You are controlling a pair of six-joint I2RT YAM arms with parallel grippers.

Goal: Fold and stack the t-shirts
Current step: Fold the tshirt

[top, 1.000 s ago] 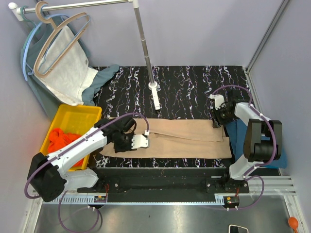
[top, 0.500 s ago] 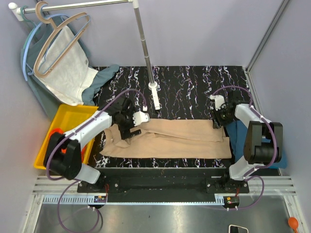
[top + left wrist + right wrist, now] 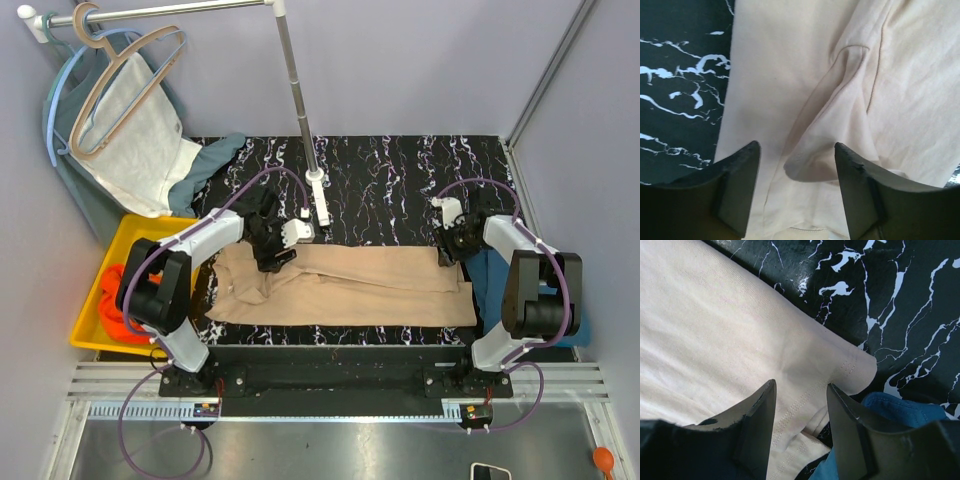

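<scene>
Currently on the desk [image 3: 400,180]: beige t-shirt [image 3: 350,285], folded into a long strip across the lower middle of the top view, its left end rumpled.

Left gripper [image 3: 285,245]: at the strip's upper left edge. Fingers [image 3: 740,175] apart, nothing between them, a loose sleeve fold lying below.

Right gripper [image 3: 447,240]: over the upper right corner of the strip. Fingers [image 3: 755,415] apart above the hem, not clamped.

Teal-blue t-shirt [image 3: 490,280]: right of the strip. Orange-red t-shirt [image 3: 115,300]: in the yellow bin [image 3: 150,225], far left.

Step, as judged: tidying the left end before the crosswise fold. Done well, the sleeve is pinched by its edge only, one layer, and laid flat inside the strip while the right end stays put.

Change from a second ago: the left gripper has gone from the strip's lower left to its upper edge, the fingers have parted, and the right arm is barely shifted.
</scene>
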